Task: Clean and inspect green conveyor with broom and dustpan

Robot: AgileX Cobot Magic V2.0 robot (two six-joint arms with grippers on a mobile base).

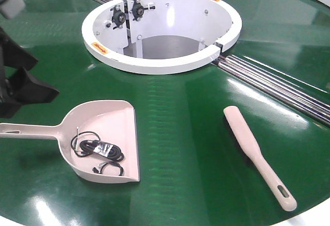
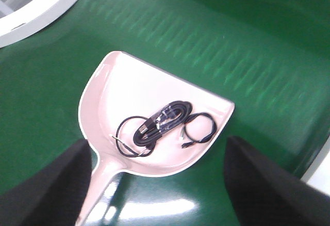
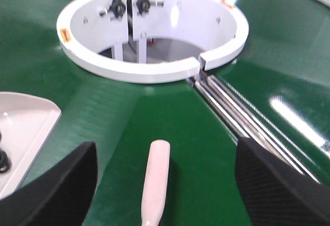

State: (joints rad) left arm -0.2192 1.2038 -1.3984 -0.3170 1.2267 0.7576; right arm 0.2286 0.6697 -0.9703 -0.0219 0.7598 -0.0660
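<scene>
1. L gripper (image 2: 154,184): jaws spread wide, nothing between them; hovers over the dustpan (image 2: 149,117) handle end, dark fingers (image 2: 46,184) either side of it, not touching as far as I can tell. In the front view it sits at the left edge, above the handle

2. R gripper (image 3: 165,184): also spread open & empty, looking down along the broom (image 3: 154,184), which lies between the fingers in view but below them; contact not visible

3. Dustpan (image 1: 103,141): front-left on the green conveyor (image 1: 180,133), mouth facing right, handle running left. Thin pale pink-beige plastic, prob light & fairly stiff, smooth so may slip. Best hold = the long straight handle, near the pan for less droop

4. Inside the pan: coiled black cable (image 2: 160,125) plus a smaller loop. Loose, soft, will slide if pan tips, so keep it level or mouth-up

5. Broom (image 1: 258,154): front-right on belt, well apart from pan, lying diagonally, slotted handle end toward the near rim. Rigid flat plastic back, light; bristles underneath barely seen. Grip across the narrow handle neck

6. Belt: glossy dark green, strong glare, low friction likely, so tools could skid when nudged. Metal roller seams (image 1: 278,86) run out from the white central ring (image 1: 160,63)
</scene>
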